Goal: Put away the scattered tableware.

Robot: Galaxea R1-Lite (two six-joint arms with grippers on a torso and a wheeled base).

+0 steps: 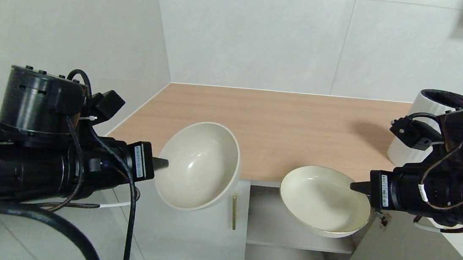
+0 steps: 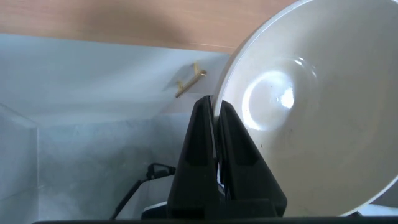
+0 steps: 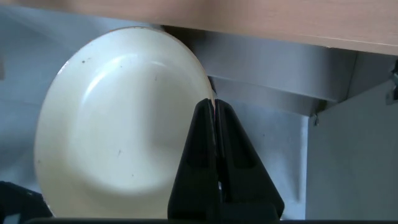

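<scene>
A pale wooden counter (image 1: 283,122) is running across the middle of the head view, with white tiled walls (image 1: 249,34) rising behind it and to the left. Below its front edge, a cabinet is standing open at centre bottom, showing grey shelves (image 1: 289,237). Beside them a closed door is carrying a slim gold handle (image 1: 234,211). A white tub with a dark rim (image 1: 409,134) is sitting at the counter's right end.

I am holding a cream bowl (image 1: 200,165) just left of centre, in front of the counter's edge and off the surface. My left pincer (image 1: 160,162) is pinching the bowl's left rim, its two fingers pressed together on the thin wall, as my left wrist view is showing (image 2: 215,102). The bowl (image 2: 311,106) is tipping on its side, with its hollow facing the camera. Its rim's long axis is running nearly top to bottom in the head view, leaning slightly right at the top.

I am holding a cream plate (image 1: 324,200) right of centre, over the open shelves. My right pincer (image 1: 355,186) is gripping its right rim, fingers closed on the edge in my right wrist view (image 3: 214,104). The plate (image 3: 118,118) is tilting with its face up and toward the camera. In the head view its long axis is slanting from upper left to lower right.

The bowl and plate are hanging apart, with the gold handle showing between them.
</scene>
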